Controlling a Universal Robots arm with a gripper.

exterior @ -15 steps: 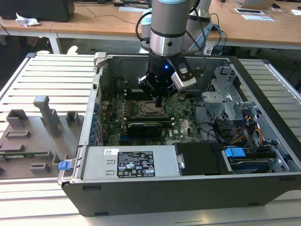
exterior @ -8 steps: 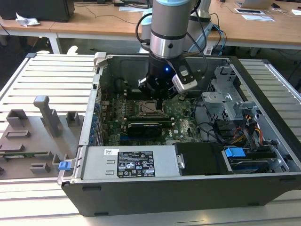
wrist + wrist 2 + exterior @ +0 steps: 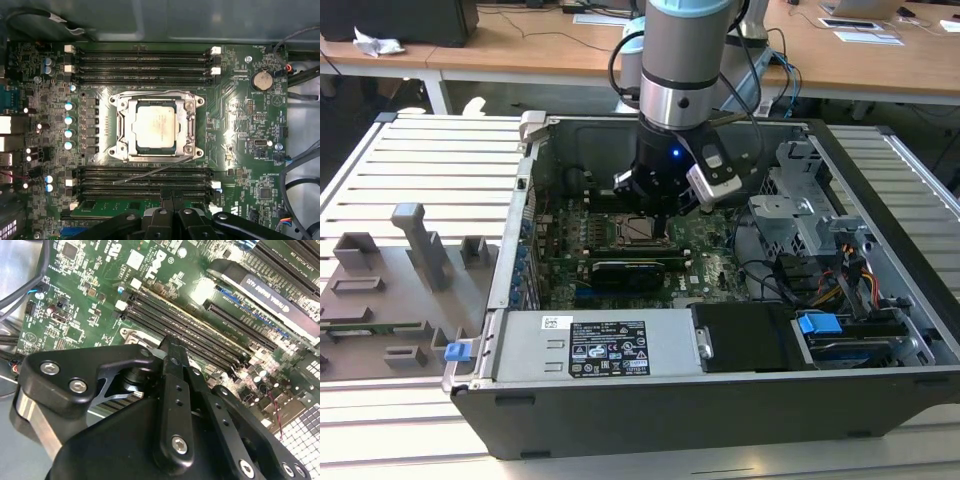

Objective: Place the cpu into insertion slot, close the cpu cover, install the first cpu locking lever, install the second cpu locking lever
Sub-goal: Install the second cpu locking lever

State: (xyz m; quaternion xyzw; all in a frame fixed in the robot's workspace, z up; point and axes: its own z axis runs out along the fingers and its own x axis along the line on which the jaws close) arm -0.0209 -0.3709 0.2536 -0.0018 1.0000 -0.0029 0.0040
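Lab or robotics workroom, office-like. Open computer case (image 3: 720, 380) lies on a slatted metal bench (image 3: 430, 150), motherboard (image 3: 240, 125) exposed. Grey fixture blocks (image 3: 415, 245) sit near the bench's edge at the exterior view's left. Wooden desks (image 3: 880, 60) with papers (image 3: 865, 36) stand behind.

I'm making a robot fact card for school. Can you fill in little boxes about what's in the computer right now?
place: open computer case
cpu: lying in the insertion slot, silver top showing
cpu cover: down flat around the cpu
lever: thin wire slanting loose over the memory slots
gripper: above the board beside the socket, holding nothing
expansion card: long and black, near the socket
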